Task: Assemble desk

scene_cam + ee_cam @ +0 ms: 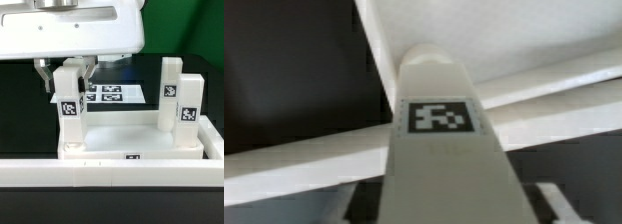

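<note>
Nearest, long white bar (pixel 110 172): spans the whole foreground. Behind and above the bar, white robot arm (pixel 70 25): fills the upper part of the exterior view. Just behind the bar, tabletop (pixel 125 140): lies flat, rim up. At the tabletop's end on the exterior view's right, two legs (pixel 170 88): stand upright, one just behind the other. At the tabletop's opposite end, a third leg (pixel 68 100): stands upright under the arm and fills the wrist view (pixel 441 160), tag facing the camera. Beyond the tabletop, marker board (pixel 112 93): lies flat. Fingers (pixel 44 72): flank the third leg's top, narrow and close against it; cannot tell whether pressed onto it.
</note>
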You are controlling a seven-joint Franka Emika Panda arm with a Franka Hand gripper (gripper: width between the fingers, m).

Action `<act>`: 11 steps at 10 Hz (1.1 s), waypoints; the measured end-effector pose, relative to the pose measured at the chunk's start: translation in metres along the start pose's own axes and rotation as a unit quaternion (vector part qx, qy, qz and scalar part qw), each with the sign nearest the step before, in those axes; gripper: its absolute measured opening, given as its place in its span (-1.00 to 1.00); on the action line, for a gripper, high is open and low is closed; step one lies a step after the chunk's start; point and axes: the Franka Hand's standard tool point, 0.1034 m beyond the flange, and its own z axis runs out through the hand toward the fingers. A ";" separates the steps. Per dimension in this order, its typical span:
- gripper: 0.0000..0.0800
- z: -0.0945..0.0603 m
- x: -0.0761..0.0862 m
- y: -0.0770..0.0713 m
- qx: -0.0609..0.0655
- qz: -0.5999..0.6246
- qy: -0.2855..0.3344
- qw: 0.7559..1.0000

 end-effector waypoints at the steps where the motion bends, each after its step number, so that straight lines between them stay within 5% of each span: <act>1: -0.28 0.000 0.000 0.000 0.000 0.013 0.000 1.000; 7: -0.27 0.003 0.000 -0.008 0.001 0.317 -0.003 0.948; 11: -0.27 0.005 -0.001 -0.012 0.001 0.494 -0.006 0.870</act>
